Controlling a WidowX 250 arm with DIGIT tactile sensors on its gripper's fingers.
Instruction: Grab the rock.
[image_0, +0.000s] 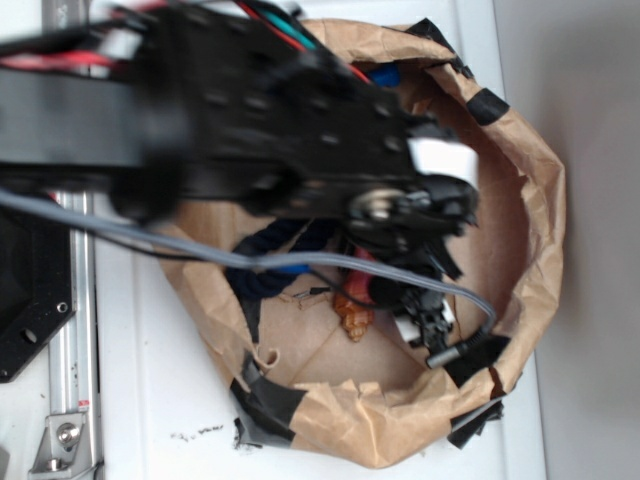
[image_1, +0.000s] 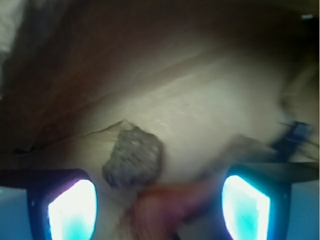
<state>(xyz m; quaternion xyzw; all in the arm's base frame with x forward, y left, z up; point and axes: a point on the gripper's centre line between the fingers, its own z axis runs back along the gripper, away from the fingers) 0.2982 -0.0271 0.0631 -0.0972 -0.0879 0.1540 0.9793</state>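
In the wrist view the rock is a rough grey pitted lump on the brown paper floor, just ahead of my open gripper and left of its centre line. The two fingers show as bright cyan-white pads far apart, holding nothing. A blurred orange seashell lies between them, closer than the rock. In the exterior view the arm reaches down into the paper bowl; the gripper is low inside, next to the orange seashell. The rock is hidden there by the arm.
The crumpled brown paper bowl has tall walls patched with black tape. A grey cable crosses over the bowl. A blue and black object lies inside at the left. A metal rail runs along the left.
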